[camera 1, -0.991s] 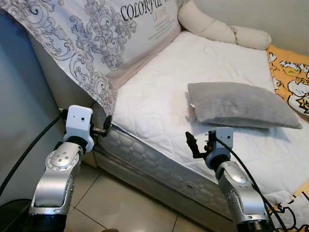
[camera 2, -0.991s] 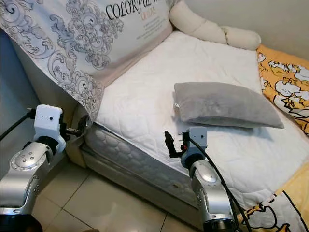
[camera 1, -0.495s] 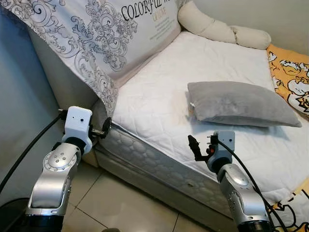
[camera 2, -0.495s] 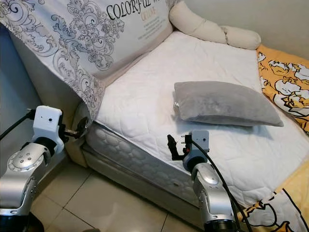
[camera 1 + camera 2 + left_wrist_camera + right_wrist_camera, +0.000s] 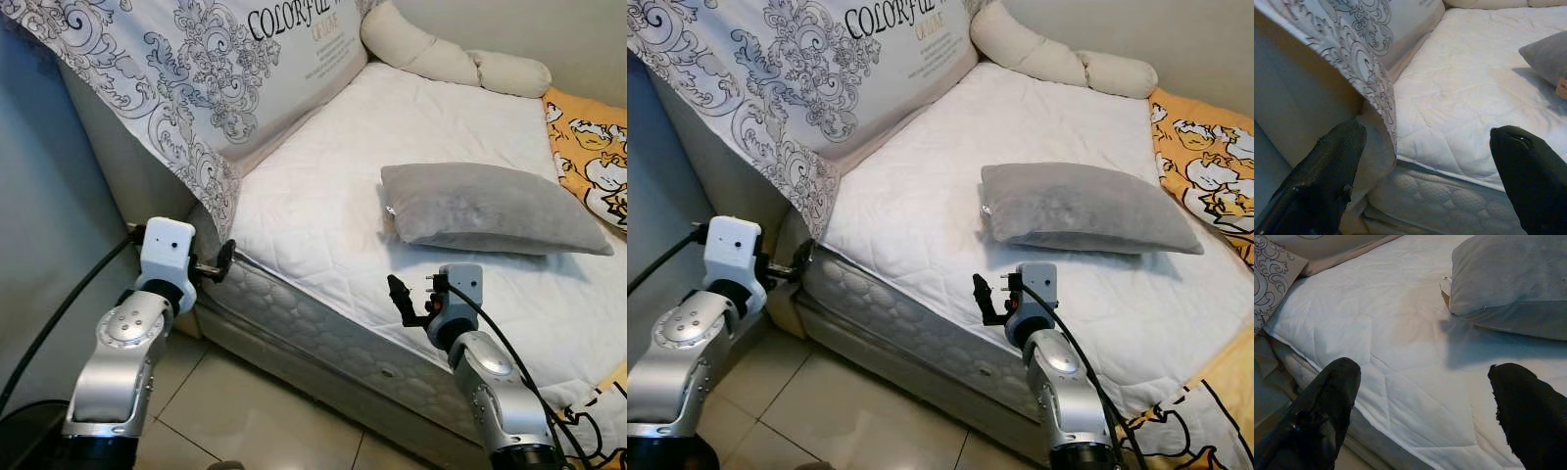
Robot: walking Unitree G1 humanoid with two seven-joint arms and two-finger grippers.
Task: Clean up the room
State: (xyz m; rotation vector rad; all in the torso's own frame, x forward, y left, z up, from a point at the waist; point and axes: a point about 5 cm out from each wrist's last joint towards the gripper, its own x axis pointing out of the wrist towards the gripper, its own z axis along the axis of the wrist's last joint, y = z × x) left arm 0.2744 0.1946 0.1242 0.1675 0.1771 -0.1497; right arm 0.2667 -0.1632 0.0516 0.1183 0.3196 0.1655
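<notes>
The grey pillow (image 5: 490, 210) lies flat on the white quilted mattress (image 5: 323, 206), roughly mid-bed, its long axis running across the robot's front from a tagged near-left corner out toward the yellow cartoon-print blanket (image 5: 593, 147) on the right. It sits just beyond and a little to the right of the right gripper (image 5: 400, 299), which hovers over the mattress's front edge with its fingers (image 5: 1327, 401) spread wide and nothing between them; the right wrist view looks straight over bare quilting to the pillow's nearer end. That makes the right arm clearly the nearer one, and a reach forward and slightly rightward looks like what a grasp of the pillow's near corner would call for, though whether the pillow is the thing to tidy first is a guess. The left gripper (image 5: 223, 262) is well apart from the pillow, held by the bed's left corner, just beside the hanging edge of the patterned duvet (image 5: 196, 88) draped over the headboard end; its fingers (image 5: 1327, 171) are likewise parted and empty. A long cream bolster (image 5: 441, 59) lies along the far wall.
</notes>
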